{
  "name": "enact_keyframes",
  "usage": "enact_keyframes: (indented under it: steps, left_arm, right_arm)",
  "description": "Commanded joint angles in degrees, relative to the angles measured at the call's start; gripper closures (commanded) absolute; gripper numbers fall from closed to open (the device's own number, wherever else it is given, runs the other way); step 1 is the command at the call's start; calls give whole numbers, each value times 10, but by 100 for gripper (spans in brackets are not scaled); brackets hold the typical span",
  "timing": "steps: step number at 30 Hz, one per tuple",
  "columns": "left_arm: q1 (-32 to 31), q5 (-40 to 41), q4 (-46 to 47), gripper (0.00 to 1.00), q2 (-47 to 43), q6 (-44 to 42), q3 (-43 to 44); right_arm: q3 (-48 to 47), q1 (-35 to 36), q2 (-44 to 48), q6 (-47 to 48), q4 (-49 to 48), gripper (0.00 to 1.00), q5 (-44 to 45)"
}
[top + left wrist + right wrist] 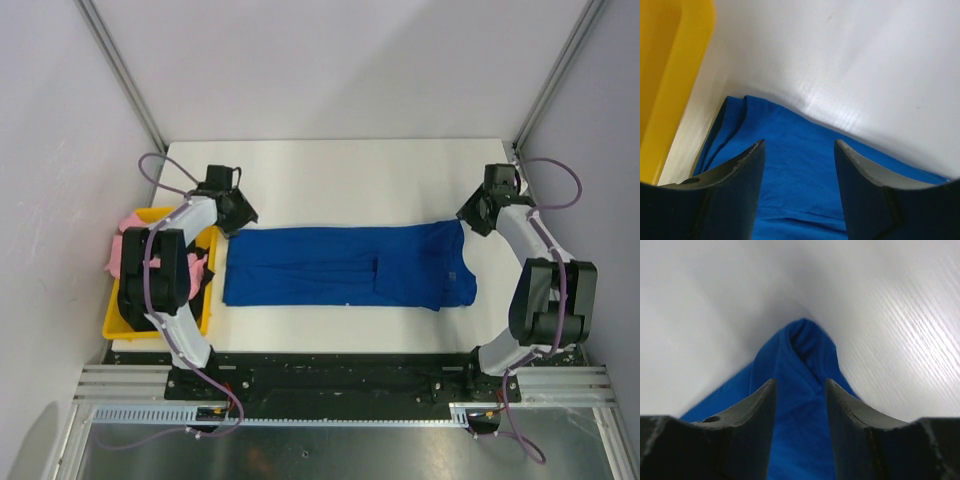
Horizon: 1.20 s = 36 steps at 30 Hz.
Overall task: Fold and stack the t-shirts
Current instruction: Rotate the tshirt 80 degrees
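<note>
Left gripper [799, 145] and right gripper [800, 382] stood parted and empty over opposite ends of the blue t-shirt [340, 265] lying on the table [350, 180], so lifting straight up looked safest for the fold.

The blue shirt [350, 265] is matt cloth, the table [350, 180] smooth and sheeny, the bin [112, 323] glossy plastic.

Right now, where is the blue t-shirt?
In the top view, the blue t-shirt lies flat across the middle of the white table, its left end just right of the yellow bin.
</note>
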State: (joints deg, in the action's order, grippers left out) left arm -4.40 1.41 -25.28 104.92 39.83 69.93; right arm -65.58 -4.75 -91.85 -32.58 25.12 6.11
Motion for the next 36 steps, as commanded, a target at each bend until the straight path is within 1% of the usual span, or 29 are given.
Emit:
enact_keyframes:
  steps: [1,3,6,11,15,21,25,32,36]
  left_arm:
    - [-11,12,1,37,-72,-24,8]
    - [-20,6,2,38,-92,-24,-4]
    - [-46,-3,2,41,-118,-30,-22]
    - [-84,-22,1,42,-152,-32,-55]
    - [-99,-34,2,42,-170,-31,-70]
    - [-104,-43,2,42,-184,-33,-83]
    - [-104,-44,1,42,-192,-36,-92]
    - [-104,-50,1,43,-202,-43,-103]
    - [-104,-60,0,43,-206,-56,-108]
  right_arm:
    - [12,15,74,-36,100,53,-12]
    - [48,19,107,-59,111,54,-41]
    - [124,31,162,-98,118,55,-86]
    - [216,45,250,-157,135,55,-93]
    - [252,45,282,-177,139,55,-91]
    - [290,10,253,-161,111,58,-125]
    - [306,-10,233,-148,80,59,-127]
    - [310,-32,191,-139,46,59,-96]
    - [310,-63,153,-139,-7,59,-78]
